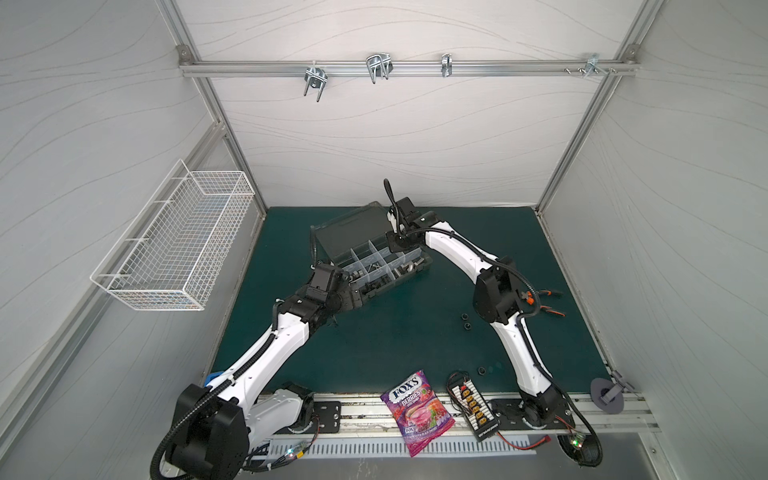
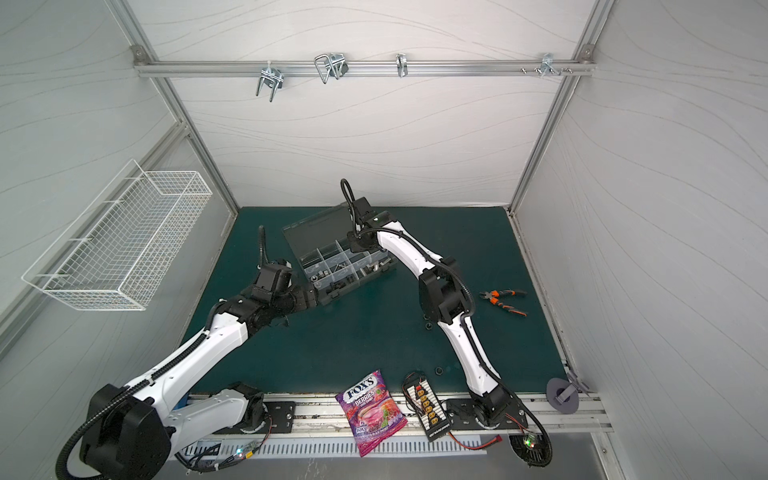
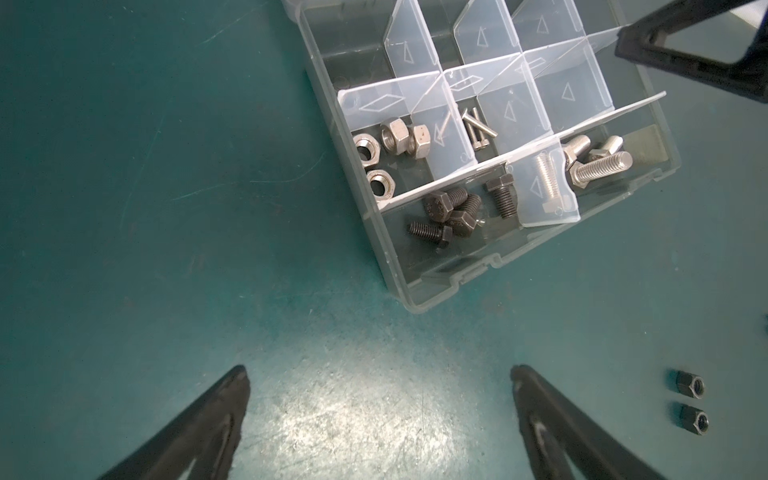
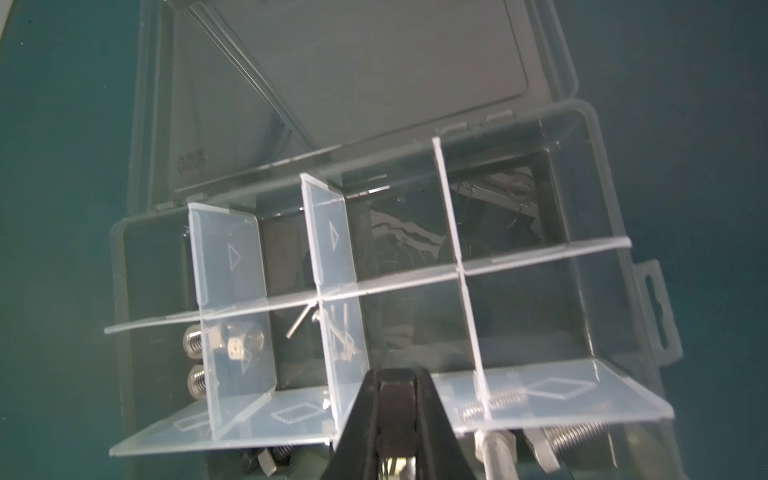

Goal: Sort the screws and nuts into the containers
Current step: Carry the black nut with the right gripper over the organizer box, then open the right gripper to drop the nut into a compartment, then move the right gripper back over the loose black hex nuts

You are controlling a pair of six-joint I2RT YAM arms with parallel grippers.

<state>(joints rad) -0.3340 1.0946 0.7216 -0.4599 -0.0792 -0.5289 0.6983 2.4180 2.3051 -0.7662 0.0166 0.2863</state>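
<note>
I read a matte green bench point(image 1: 415, 340) carrying the smoky translucent organizer box point(image 3: 440, 276), lid open. The left jaws stand wide apart over bare bench beside it, and the right jaws are pressed together above its clear dividers. Separate compartments hold threaded silver bolts point(image 3: 598, 164), dark hex bolts point(image 3: 453, 208) and silver hex nuts point(image 3: 388, 143). Two black nuts point(image 3: 692, 405) lie loose on the bench.

The purple candy bag point(image 1: 417, 411), just beside the connector board point(image 1: 473, 409), reads "FOX'S BERRIES"; smaller print is illegible.
</note>
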